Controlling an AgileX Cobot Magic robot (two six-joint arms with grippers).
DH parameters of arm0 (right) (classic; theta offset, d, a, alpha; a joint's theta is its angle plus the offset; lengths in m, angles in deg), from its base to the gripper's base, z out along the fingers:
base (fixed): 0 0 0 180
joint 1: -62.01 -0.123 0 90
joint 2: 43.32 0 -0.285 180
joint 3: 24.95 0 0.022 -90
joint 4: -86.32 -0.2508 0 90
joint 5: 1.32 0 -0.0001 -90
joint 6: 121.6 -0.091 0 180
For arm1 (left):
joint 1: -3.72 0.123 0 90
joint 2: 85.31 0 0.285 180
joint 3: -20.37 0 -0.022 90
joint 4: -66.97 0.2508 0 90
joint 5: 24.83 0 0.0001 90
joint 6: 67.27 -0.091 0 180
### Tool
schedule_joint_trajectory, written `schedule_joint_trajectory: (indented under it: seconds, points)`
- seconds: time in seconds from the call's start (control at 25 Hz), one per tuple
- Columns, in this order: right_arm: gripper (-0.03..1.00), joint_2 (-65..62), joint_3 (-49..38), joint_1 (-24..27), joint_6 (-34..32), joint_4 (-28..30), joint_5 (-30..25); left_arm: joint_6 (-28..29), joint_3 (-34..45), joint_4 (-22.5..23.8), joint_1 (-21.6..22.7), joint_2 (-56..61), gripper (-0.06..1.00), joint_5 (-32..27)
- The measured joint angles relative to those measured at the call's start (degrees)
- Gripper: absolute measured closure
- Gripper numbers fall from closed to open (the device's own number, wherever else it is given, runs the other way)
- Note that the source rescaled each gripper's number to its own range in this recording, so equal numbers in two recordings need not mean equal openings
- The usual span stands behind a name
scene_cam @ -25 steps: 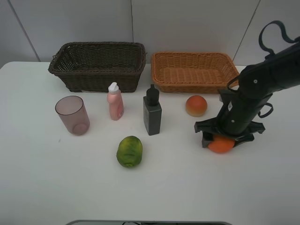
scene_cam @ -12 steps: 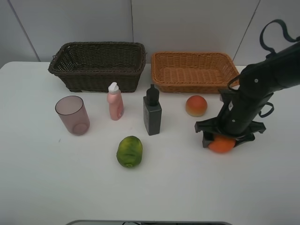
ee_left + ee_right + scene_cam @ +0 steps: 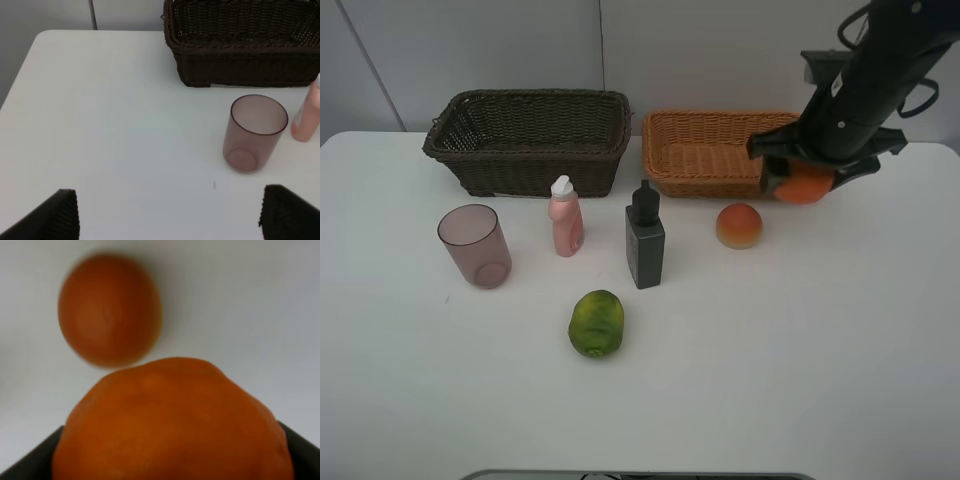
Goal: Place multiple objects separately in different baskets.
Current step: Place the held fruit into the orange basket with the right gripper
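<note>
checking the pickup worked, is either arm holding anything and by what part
The right gripper holds the orange by its sides, jaws around its middle. The left gripper holds nothing.

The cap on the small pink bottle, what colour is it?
White cap on the pink bottle; clearest in the exterior high view.

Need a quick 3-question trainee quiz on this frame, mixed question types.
1. True or false: the right tool carries the orange lifted off the table.
2. Which basket is nearer the held orange? A) dark brown basket B) light tan basket
3. Fill in: the item standing between the pink bottle and the peach-like fruit is the ____.

Key: 1 true. 2 B. 3 dark square bottle.
</note>
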Motion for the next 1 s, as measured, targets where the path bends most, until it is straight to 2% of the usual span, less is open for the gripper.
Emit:
schedule_joint_trajectory:
  seconds: [0.24, 0.56, 0.76, 1.0]
  points:
    - [0.16, 5.60, 13.63, 2.59, 0.65, 1.80, 2.16, 0.00, 0.00, 0.00, 0.00, 0.00, 0.02, 0.00]
    - [0.16, 19.26, 27.69, 3.11, 0.84, 4.81, 4.31, 0.00, 0.00, 0.00, 0.00, 0.00, 0.02, 0.00]
    - [0.16, 25.14, 30.15, 3.11, 0.84, 4.86, 6.71, 0.00, 0.00, 0.00, 0.00, 0.00, 0.02, 0.00]
    - [0.16, 29.35, 30.15, 3.11, 0.84, 4.86, 7.16, 0.00, 0.00, 0.00, 0.00, 0.00, 0.02, 0.00]
